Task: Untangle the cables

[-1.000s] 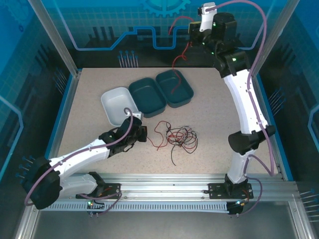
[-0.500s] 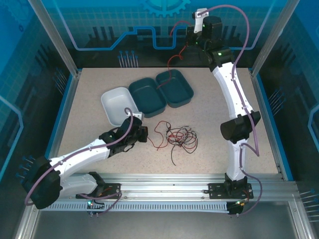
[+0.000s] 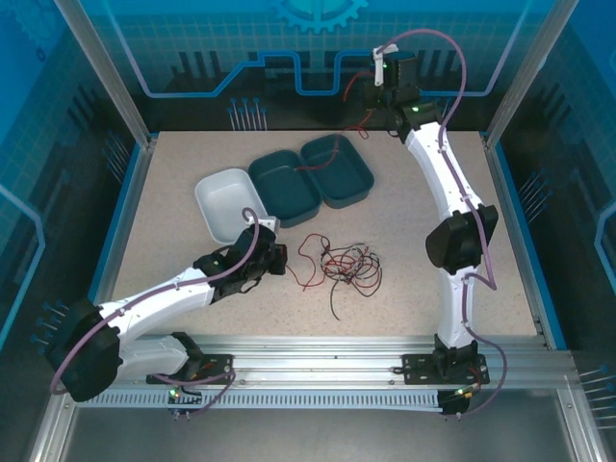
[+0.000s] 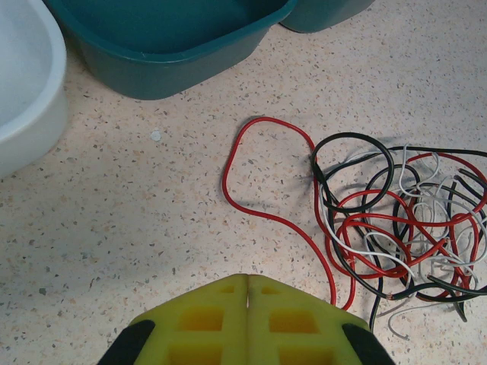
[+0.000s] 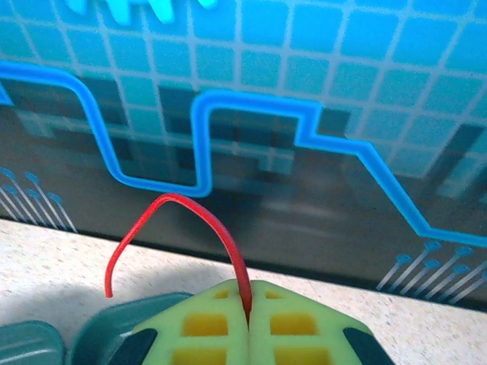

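Note:
The cables lie in a red, black and whitish tangle mid-table; in the left wrist view the tangle has a red loop trailing left of it. My left gripper rests just left of the tangle, and its fingertips are shut with nothing between them. My right gripper is raised at the back wall, shut on a separate red cable that arches out of its tips. That red cable hangs down toward the right teal bin.
A white bin and a second teal bin stand in a row with the right teal bin at the back of the table. The teal bin wall and the white bin lie close ahead of the left gripper. Frame posts stand at the corners.
The right gripper has come down and a little left along the back wall, the red cable still in it. The left arm and the tangle have not moved.

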